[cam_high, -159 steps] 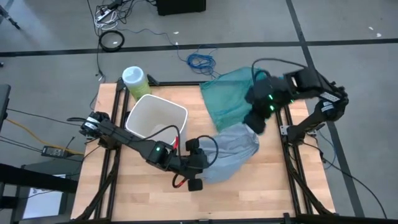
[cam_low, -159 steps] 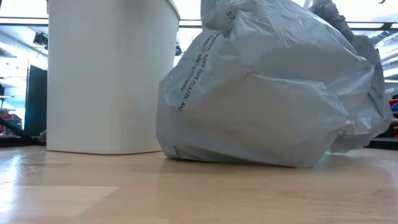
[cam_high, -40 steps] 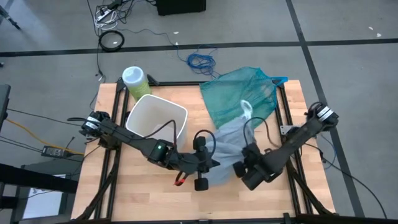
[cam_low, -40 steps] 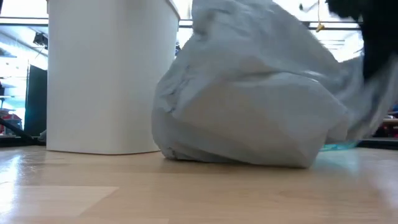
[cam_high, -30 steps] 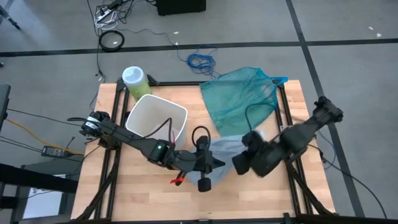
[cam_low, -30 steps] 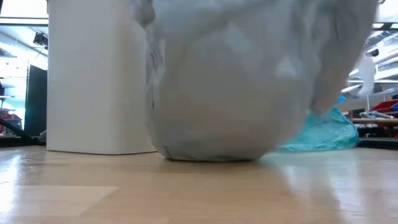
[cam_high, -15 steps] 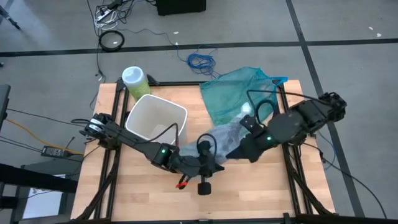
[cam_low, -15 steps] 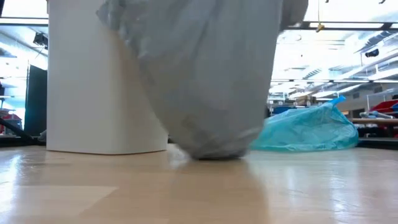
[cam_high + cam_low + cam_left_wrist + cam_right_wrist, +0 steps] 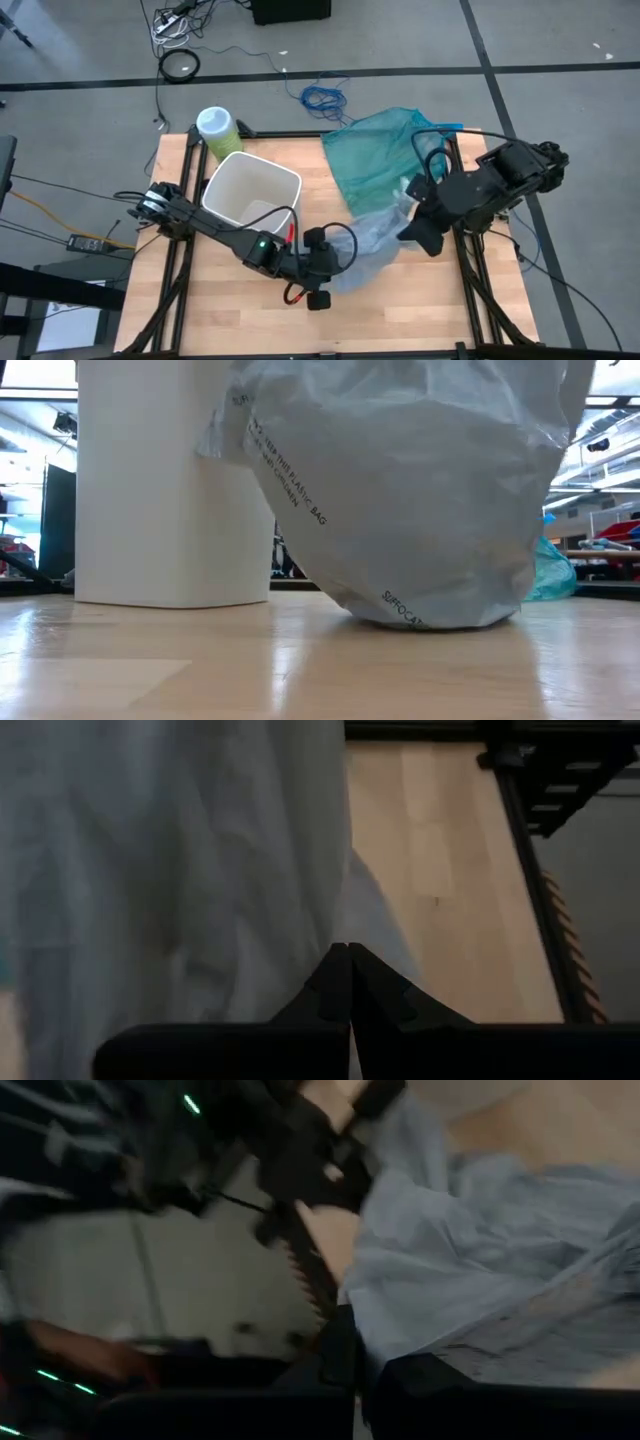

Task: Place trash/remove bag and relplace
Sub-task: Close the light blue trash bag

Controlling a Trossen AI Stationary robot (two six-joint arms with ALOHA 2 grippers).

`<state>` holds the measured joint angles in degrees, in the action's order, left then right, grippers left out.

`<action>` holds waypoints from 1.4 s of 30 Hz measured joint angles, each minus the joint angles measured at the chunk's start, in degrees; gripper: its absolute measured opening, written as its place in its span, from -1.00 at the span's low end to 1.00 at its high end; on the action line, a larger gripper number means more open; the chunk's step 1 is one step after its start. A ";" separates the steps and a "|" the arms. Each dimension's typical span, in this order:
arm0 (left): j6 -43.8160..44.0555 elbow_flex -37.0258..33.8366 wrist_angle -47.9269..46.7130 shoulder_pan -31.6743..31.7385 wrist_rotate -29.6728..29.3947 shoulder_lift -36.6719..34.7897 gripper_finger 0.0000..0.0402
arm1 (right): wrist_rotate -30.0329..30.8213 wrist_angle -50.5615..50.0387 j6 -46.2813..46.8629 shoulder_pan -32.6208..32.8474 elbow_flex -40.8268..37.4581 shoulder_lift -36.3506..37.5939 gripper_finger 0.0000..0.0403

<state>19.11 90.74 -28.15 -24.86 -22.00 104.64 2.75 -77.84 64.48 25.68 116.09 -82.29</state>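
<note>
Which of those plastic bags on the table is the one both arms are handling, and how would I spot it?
Start at the white bin at the table's left rear. Just right of it, mid-table, lies a crumpled bag, stretched between the left end effector and the right end effector. It is pale grey with printed warning text, whereas the bag behind it, the teal bag, is blue-green.

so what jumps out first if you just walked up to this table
The pale grey bag draws the eye: it is stretched between the left gripper, near the table's middle, and the right gripper, toward the right edge. Both are shut on it, and in the low view it bulges with printed warning text. Behind it sit the open white bin at the back left and a teal-green bag at the back.
</note>
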 joint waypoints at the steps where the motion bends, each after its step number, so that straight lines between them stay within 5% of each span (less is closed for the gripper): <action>1: 0.03 0.00 -0.93 0.02 -0.08 -0.02 -0.97 | -0.24 -1.67 -1.81 -0.07 0.01 0.01 -0.92; 8: 2.36 0.00 -7.24 -0.02 0.02 -0.02 -0.97 | 3.27 -11.37 -13.30 -1.17 -2.41 0.87 -0.39; 14: 2.29 0.00 -13.04 0.00 1.08 -0.02 -0.97 | 12.55 -11.73 -8.79 -1.32 -5.21 2.84 -0.10; 25: 2.27 0.00 -21.46 0.00 2.67 -0.02 -0.97 | 16.71 -12.23 10.70 7.00 -17.85 2.89 -0.28; 36: 2.14 0.00 -24.73 0.09 2.82 -0.02 -0.97 | 6.04 -10.91 36.82 21.75 -31.54 2.89 -0.41; 39: 2.14 0.00 -24.71 0.13 2.82 -0.02 -0.97 | 7.19 1.43 40.26 25.56 -34.10 2.77 -0.43; 42: 2.08 0.00 -24.53 0.46 2.82 -0.02 -0.97 | 15.70 19.16 39.23 27.51 -37.12 2.62 -0.44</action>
<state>21.19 90.74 -52.68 -24.41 -19.18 104.62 18.45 -58.68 103.71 53.19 78.97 -79.66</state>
